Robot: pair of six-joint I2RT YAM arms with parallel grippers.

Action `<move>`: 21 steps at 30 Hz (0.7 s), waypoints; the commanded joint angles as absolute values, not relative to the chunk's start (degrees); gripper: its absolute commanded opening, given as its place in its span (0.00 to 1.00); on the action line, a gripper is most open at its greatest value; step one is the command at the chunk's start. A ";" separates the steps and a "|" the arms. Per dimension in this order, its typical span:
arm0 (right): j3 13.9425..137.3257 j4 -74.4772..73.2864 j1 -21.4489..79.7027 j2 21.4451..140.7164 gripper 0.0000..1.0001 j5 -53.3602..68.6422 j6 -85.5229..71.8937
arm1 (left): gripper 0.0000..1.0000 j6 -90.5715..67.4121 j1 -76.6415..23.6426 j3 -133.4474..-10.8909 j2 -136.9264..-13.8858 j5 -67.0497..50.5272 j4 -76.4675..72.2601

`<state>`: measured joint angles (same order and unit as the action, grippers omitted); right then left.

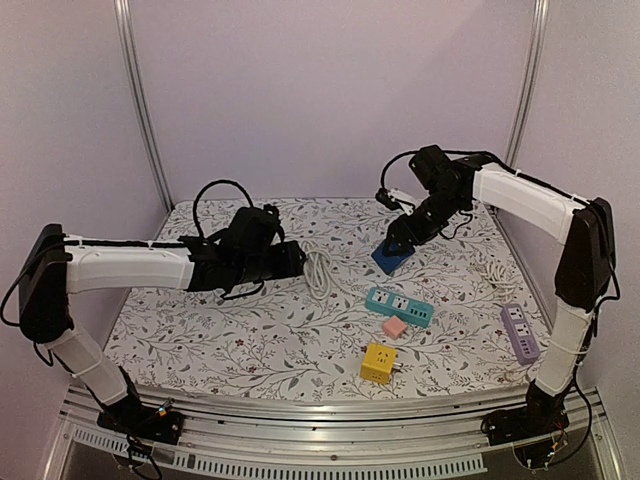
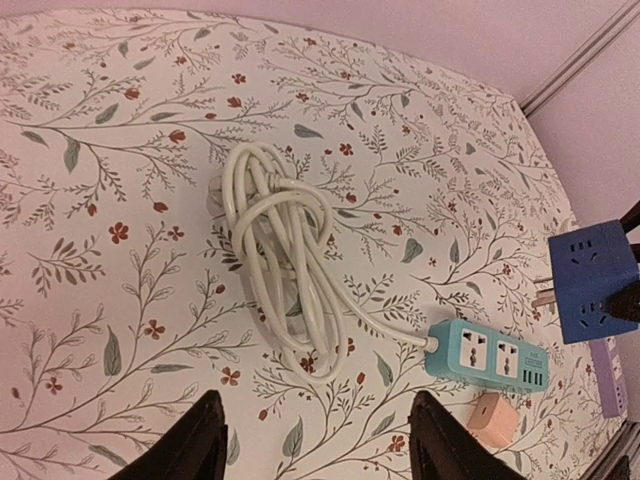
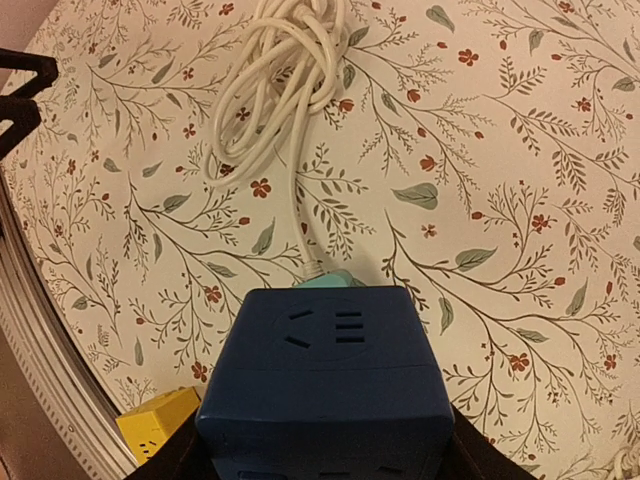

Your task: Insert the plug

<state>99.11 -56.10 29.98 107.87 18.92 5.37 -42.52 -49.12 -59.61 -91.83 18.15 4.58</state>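
My right gripper [image 1: 407, 233] is shut on the plug, a dark blue cube [image 1: 392, 257] with sockets on its faces, and holds it tilted above the cloth. Its metal prongs [image 2: 543, 292] stick out of one side. In the right wrist view the blue cube [image 3: 335, 380] fills the space between the fingers of my right gripper [image 3: 330, 462]. A teal power strip [image 1: 399, 305] lies flat just in front of it, its end [image 3: 330, 281] peeking out past the cube. My left gripper [image 2: 318, 420] hovers open and empty near the strip's coiled white cable [image 2: 280, 240].
A pink cube [image 1: 395, 327] and a yellow socket cube [image 1: 378, 362] sit near the front edge. A purple power strip [image 1: 519, 331] lies at the right by the right arm's base. A floral cloth [image 1: 230, 330] covers the table, and metal frame posts stand behind.
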 commanded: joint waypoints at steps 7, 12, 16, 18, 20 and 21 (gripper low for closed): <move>95.33 -57.00 31.83 105.37 0.00 16.48 24.69 | 0.61 -43.25 -50.75 -53.02 -84.31 19.40 6.22; 95.17 -57.44 32.46 105.01 0.00 18.49 28.33 | 0.61 -44.33 -52.06 -47.51 -79.08 20.95 5.41; 96.01 -59.37 33.73 107.65 0.00 18.51 28.95 | 0.60 -45.18 -53.35 -43.67 -74.94 23.54 5.07; 96.55 -59.86 34.05 108.92 0.00 18.45 29.25 | 0.60 -45.71 -53.65 -41.87 -73.12 24.01 5.14; 96.84 -60.37 34.38 109.86 0.00 18.07 29.59 | 0.60 -45.83 -53.98 -40.70 -71.48 24.44 5.14; 96.79 -60.50 34.45 110.19 0.00 17.86 29.63 | 0.60 -45.72 -54.15 -40.30 -70.80 24.63 5.10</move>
